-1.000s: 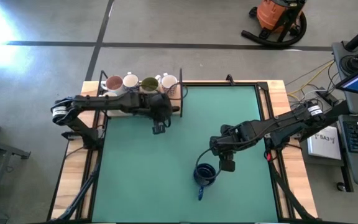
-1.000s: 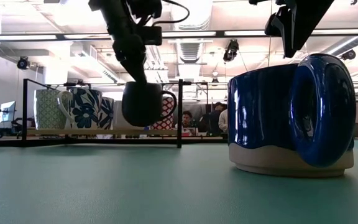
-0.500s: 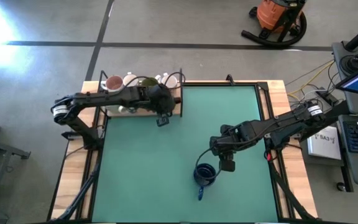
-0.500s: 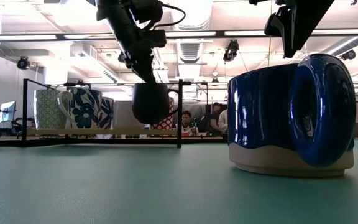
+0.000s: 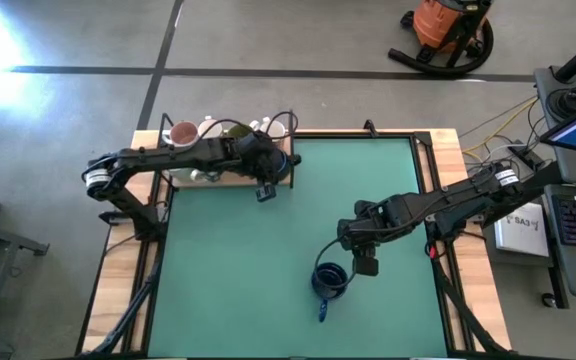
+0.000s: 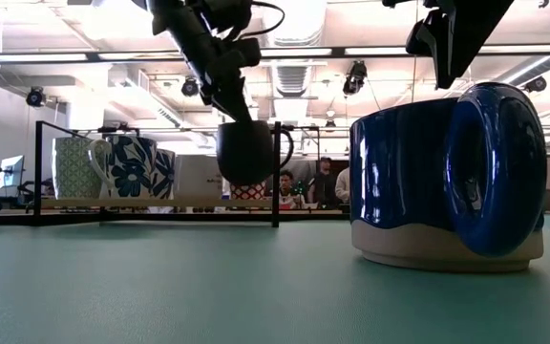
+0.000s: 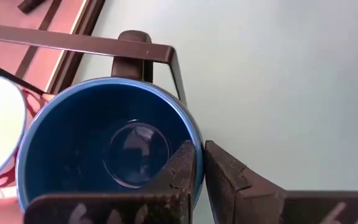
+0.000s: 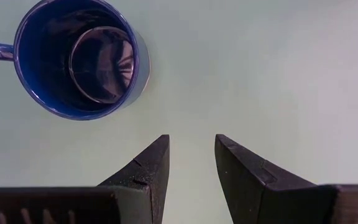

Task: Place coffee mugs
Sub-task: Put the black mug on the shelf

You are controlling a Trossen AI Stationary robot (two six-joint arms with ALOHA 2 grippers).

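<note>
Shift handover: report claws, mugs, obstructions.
Left claw shut on dark blue mug, airborne at rack corner. Right claw open, empty, above second blue mug. Rack post close beside carried mug.

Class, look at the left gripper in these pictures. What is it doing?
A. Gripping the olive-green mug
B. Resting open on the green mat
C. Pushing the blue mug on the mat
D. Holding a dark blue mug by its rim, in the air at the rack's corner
D: the left gripper pinches the dark blue mug at its rim, lifted by the rack.
</note>
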